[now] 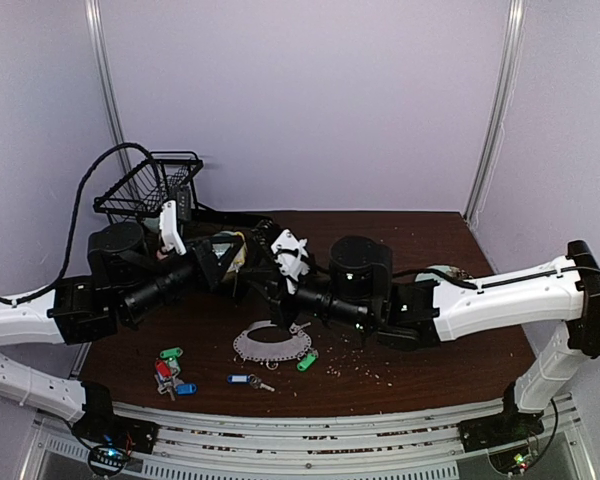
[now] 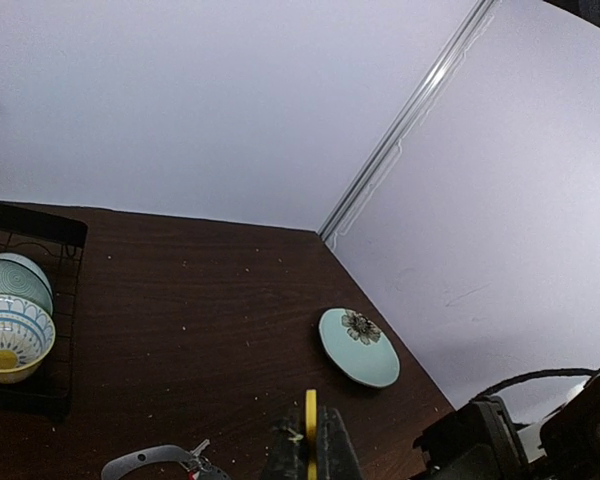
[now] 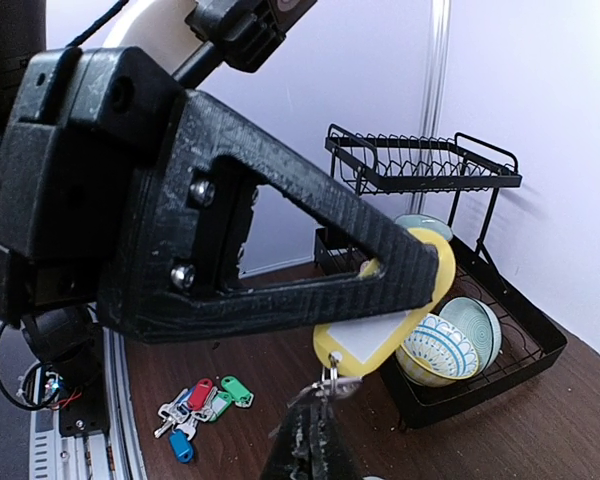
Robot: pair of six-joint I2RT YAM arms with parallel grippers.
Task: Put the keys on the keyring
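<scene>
A tan-yellow-tagged key is held between both grippers above the table. My left gripper (image 2: 311,412) is shut on the yellow tag (image 2: 311,405). In the right wrist view its black finger (image 3: 280,230) covers the top of that tag (image 3: 375,335). My right gripper (image 3: 318,412) is shut on the silver key (image 3: 332,385) hanging from the tag. In the top view both grippers meet at mid-table, left (image 1: 242,268) and right (image 1: 270,288). The keyring (image 1: 272,345) lies flat below them with a green-tagged key (image 1: 307,361) at its rim. A cluster of green, red and blue keys (image 1: 170,371) lies at the front left, and it also shows in the right wrist view (image 3: 200,405). A lone blue key (image 1: 245,380) lies near the front.
A black wire rack (image 1: 150,188) stands at the back left, holding patterned bowls (image 3: 450,345). A pale green plate (image 2: 358,347) with a flower lies at the right, beside the right arm. Crumbs dot the dark table (image 1: 420,370).
</scene>
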